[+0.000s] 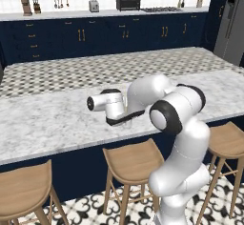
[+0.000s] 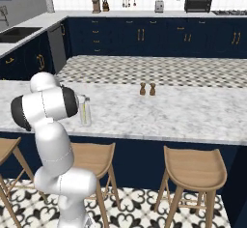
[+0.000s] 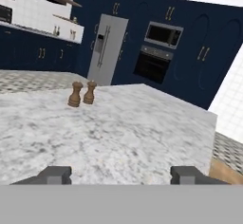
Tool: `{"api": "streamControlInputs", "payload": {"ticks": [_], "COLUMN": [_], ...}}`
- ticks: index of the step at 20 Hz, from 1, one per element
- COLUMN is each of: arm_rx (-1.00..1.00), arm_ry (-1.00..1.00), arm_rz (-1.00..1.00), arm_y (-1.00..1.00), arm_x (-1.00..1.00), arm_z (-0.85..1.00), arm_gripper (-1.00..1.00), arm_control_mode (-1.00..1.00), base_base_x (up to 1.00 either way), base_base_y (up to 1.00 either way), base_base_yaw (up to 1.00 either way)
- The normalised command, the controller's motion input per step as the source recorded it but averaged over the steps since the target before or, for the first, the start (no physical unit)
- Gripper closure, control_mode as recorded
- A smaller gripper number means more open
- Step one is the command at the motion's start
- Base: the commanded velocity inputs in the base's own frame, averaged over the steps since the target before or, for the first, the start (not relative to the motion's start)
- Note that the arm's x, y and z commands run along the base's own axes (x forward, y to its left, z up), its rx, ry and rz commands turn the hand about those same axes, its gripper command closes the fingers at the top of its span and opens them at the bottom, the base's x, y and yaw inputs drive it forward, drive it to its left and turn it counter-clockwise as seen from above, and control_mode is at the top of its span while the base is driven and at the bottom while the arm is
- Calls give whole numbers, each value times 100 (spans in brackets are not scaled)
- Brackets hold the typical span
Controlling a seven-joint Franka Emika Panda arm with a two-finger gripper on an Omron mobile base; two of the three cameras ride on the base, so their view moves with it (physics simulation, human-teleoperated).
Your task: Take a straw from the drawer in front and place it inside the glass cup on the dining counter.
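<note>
Standing upright, straw point(image 2: 85, 110) in glass cup point(image 2: 85, 111), pincer point(image 3: 121, 174) spread wide

Looking low across the marble dining counter point(image 3: 118, 133). Two dark fingertips point(image 3: 56, 174) set wide apart at the near edge, gripper point(image 3: 121, 174) open over bare stone. Two brown wooden shakers point(image 3: 81, 93) side by side far left on the slab. Beyond: steel fridge point(image 3: 107, 49), black wall oven point(image 3: 153, 65), microwave point(image 3: 163, 34) above, navy cabinets point(image 3: 209, 61).
</note>
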Motion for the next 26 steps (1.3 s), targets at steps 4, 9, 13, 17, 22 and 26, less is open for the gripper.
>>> {"api": "streamControlInputs", "payload": {"ticks": [4,9,13,17,22,26], "arm_rx": [1,6,16,30,42,38], "arm_ry": [-4,-15,-7,1,9,19], "arm_rz": [0,0,0,5,8,10], "arm_y": [0,-4,-20,-49,-73,-83], "arm_x": [-30,-32,-44,-72,-73,-43], "arm_z": [60,100,100,100,81,45], "arm_gripper": [-100,-100,-100,-100,-100,-100], "arm_control_mode": [-100,-100,-100,-100,-100,-100], "base_base_x": [0,0,0,0,0,0], "base_base_y": [0,0,0,0,0,0], "base_base_yaw": [0,0,0,0,0,0]}}
